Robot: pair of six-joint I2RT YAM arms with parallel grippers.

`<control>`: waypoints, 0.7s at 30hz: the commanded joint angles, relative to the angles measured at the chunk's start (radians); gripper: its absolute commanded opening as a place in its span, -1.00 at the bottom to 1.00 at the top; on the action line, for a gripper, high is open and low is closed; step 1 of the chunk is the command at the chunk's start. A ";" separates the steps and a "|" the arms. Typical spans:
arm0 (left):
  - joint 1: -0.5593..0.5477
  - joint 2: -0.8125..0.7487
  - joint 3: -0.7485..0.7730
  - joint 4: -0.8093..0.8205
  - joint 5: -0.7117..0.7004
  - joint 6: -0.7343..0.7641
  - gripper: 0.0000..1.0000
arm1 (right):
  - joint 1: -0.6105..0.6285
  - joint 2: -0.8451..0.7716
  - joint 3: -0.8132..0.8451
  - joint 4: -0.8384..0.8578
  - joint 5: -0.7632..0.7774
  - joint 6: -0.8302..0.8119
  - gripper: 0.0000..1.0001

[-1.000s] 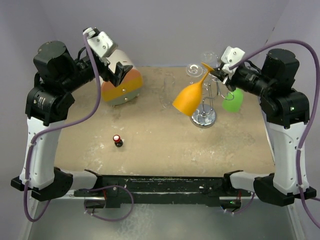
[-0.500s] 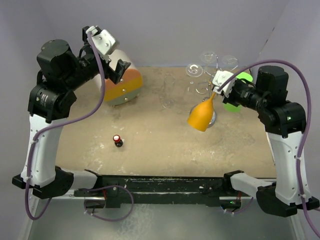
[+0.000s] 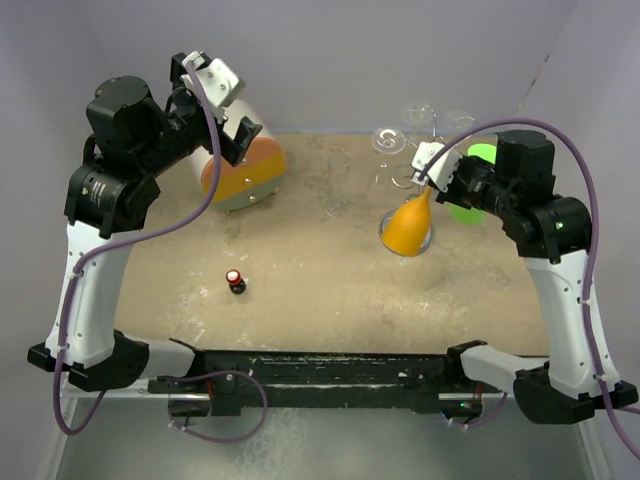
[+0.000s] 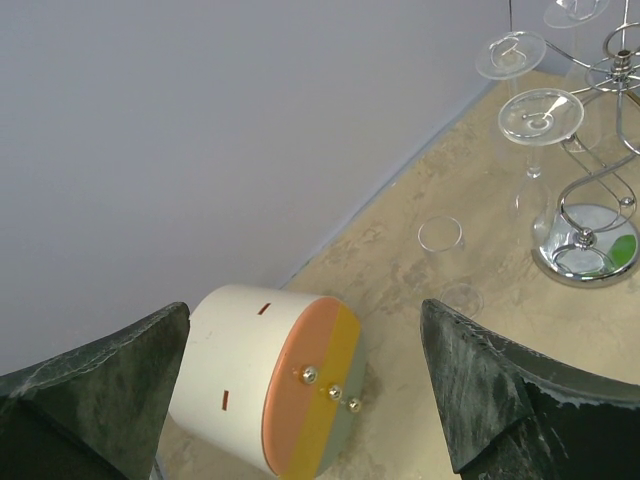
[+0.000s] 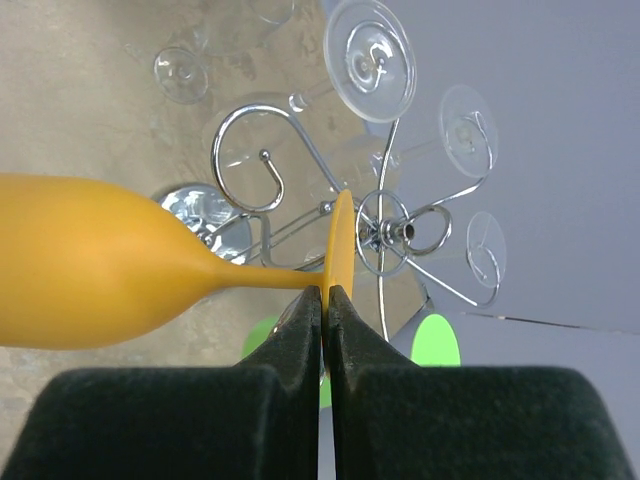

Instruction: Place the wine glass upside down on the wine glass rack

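Pinching its foot [image 5: 341,240], our right gripper [image 5: 325,300] now hangs the once-tilted glass [image 5: 90,265] bowl-down at the rack [image 5: 385,232]; left gripper [image 4: 305,303] gapes idle.

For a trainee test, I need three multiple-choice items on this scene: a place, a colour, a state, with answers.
1. Where is the small bottle? A on the table, left half; B on the rack; C on the box.
2. What colour is the glass in the right fingers? A green; B clear; C orange.
3. How are the left fingers? A open, empty; B shut; C holding the bottle.
Answers: A, it stands left of centre; C, its orange foot is pinched; A, they stand wide apart.
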 commanded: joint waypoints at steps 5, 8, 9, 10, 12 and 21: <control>0.006 -0.005 -0.004 0.054 -0.008 0.008 0.98 | 0.073 0.019 -0.021 0.101 0.113 -0.031 -1.00; 0.006 -0.003 -0.004 0.055 -0.008 0.008 0.98 | 0.107 0.024 -0.039 0.122 0.181 -0.047 -1.00; 0.006 -0.002 -0.004 0.055 -0.009 0.008 0.99 | 0.114 0.026 -0.044 0.128 0.201 -0.054 -1.00; 0.006 -0.002 -0.004 0.054 -0.007 0.007 0.98 | 0.122 0.027 -0.050 0.135 0.219 -0.060 -1.00; 0.006 0.000 -0.004 0.055 -0.006 0.007 0.98 | 0.137 0.031 -0.062 0.146 0.250 -0.069 -1.00; 0.007 0.004 -0.004 0.056 -0.004 0.005 0.98 | 0.167 0.048 -0.092 0.207 0.287 -0.067 -1.00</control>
